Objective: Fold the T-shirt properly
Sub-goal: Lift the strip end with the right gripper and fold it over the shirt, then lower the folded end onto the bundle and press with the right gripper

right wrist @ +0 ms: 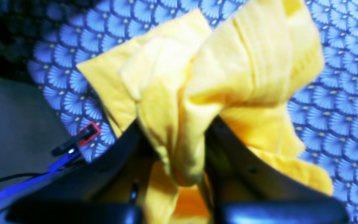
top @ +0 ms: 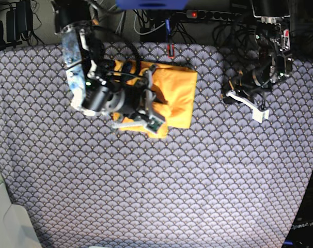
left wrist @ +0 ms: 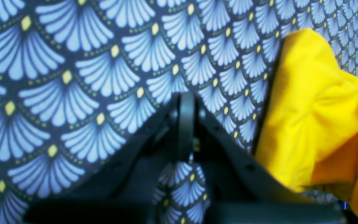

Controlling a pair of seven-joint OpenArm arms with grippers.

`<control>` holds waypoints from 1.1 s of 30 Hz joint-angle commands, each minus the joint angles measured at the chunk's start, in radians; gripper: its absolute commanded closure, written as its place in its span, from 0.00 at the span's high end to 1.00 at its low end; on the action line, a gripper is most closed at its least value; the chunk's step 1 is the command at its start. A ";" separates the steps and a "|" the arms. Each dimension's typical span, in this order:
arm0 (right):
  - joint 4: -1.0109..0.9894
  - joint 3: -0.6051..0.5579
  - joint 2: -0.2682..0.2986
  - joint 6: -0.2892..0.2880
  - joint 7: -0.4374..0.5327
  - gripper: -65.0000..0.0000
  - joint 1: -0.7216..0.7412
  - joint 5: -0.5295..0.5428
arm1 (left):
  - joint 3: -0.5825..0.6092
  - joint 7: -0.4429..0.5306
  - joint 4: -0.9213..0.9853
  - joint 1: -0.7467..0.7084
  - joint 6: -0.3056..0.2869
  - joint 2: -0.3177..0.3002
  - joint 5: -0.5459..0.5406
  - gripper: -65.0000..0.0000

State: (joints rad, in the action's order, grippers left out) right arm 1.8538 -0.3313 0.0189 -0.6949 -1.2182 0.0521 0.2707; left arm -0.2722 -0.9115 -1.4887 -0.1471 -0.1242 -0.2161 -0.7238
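The yellow-orange T-shirt (top: 176,93) lies bunched on the blue-grey scallop-patterned cloth (top: 172,181) at the back middle. My right gripper (top: 150,112) is shut on a thick gathered fold of it. In the right wrist view the fabric (right wrist: 228,68) bulges up between the dark fingers (right wrist: 238,161). My left gripper (top: 245,102) is off to the right, apart from the shirt. In the left wrist view its fingers meet in a point (left wrist: 185,124) over bare cloth, empty, with the shirt's edge (left wrist: 309,109) at the right. The heart mark is not visible.
Cables and a power strip (top: 218,14) run along the table's back edge. A red and black clamp (right wrist: 85,133) holds the cloth at that edge, beside blue parts. The table's back edge and floor (right wrist: 11,124) show in the right wrist view.
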 commanded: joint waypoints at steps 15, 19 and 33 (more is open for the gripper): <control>-0.107 -0.196 -0.063 0.206 0.059 0.00 0.073 -0.256 | -0.003 0.010 -0.022 -0.006 -0.013 -0.013 -0.015 0.00; -0.176 -0.194 -0.069 0.214 0.059 0.00 0.094 -0.262 | -0.003 0.010 -0.022 -0.006 -0.013 -0.013 -0.015 0.00; -0.174 -0.193 -0.121 0.381 -0.021 0.00 0.084 -0.262 | -0.003 0.010 -0.023 -0.007 -0.015 -0.035 -0.015 0.00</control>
State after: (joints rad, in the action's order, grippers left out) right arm 1.6596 -0.5228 -0.0864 -0.3214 -1.2522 0.1181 0.0025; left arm -0.2695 -0.9154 -1.4921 -0.1608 -0.1345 -0.2329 -0.7273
